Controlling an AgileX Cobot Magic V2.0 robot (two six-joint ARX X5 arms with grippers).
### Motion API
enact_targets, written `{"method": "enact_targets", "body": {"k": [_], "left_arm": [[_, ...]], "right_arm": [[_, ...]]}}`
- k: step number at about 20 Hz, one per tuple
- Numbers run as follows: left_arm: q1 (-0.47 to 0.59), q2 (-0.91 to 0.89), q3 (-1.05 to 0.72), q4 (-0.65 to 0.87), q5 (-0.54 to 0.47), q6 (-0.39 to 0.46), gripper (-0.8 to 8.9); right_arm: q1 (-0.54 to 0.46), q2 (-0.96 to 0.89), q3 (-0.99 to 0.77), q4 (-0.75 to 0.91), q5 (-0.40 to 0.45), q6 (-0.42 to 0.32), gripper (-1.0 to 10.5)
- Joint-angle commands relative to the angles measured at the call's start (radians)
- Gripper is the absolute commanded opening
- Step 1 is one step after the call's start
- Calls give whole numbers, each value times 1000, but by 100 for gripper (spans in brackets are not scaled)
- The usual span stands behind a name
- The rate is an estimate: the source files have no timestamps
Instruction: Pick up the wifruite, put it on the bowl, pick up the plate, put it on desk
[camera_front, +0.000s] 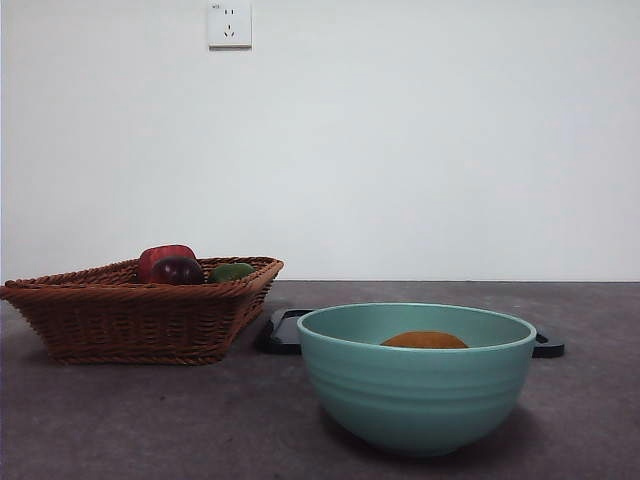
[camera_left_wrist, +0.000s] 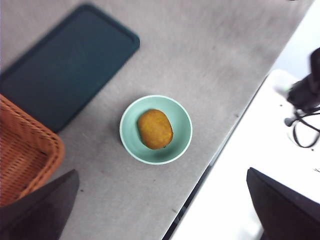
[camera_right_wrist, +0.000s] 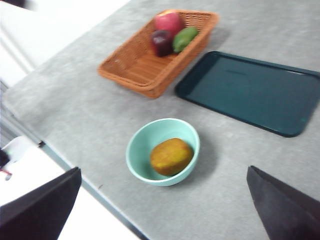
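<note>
the desk (camera_front: 120, 420) is seen under all. the dark tray (camera_right_wrist: 250, 90), taken as the plate, lies flat beside the wicker basket (camera_right_wrist: 145, 65), its long side running away from the basket. the bowl (camera_right_wrist: 145, 150) stands near it, apart, w/ the wifruite (camera_right_wrist: 171, 156) already inside. both claws are held high, jaws spread wide, nothing gripped: left gripper (camera_left_wrist: 162, 210), right gripper (camera_right_wrist: 165, 210). the tray is likely next; which arm is nearer can't be told. in the front view only a thin tray edge is shown behind the bowl; its full shape is shown by the wrist views.
</note>
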Motion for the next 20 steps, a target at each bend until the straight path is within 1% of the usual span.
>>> {"method": "enact_targets", "body": {"k": [1, 4, 8, 11, 14, 17, 19, 20], "left_arm": [[-13, -66, -4, -14, 3, 30, 563], [-13, -210, -87, -30, 3, 47, 563], [-13, -412, -215, -27, 3, 49, 563], [-13, -574, -307, -24, 3, 47, 563], [-13, -713, -370, 17, 3, 36, 563], [-13, -785, -387, 23, 3, 8, 563], [-13, -798, -387, 23, 3, 0, 563], [-13, -799, -387, 23, 3, 0, 563]], "right_arm": [[4, 2, 16, 7, 21, -2, 635], [4, 2, 16, 7, 21, -1, 635], [4, 2, 16, 6, 21, 1, 635], [4, 2, 16, 7, 21, 48, 635], [4, 2, 16, 7, 21, 106, 635], [4, 2, 16, 7, 39, 129, 634], [4, 8, 16, 10, 55, 133, 634], [4, 17, 16, 12, 58, 151, 634]]}}
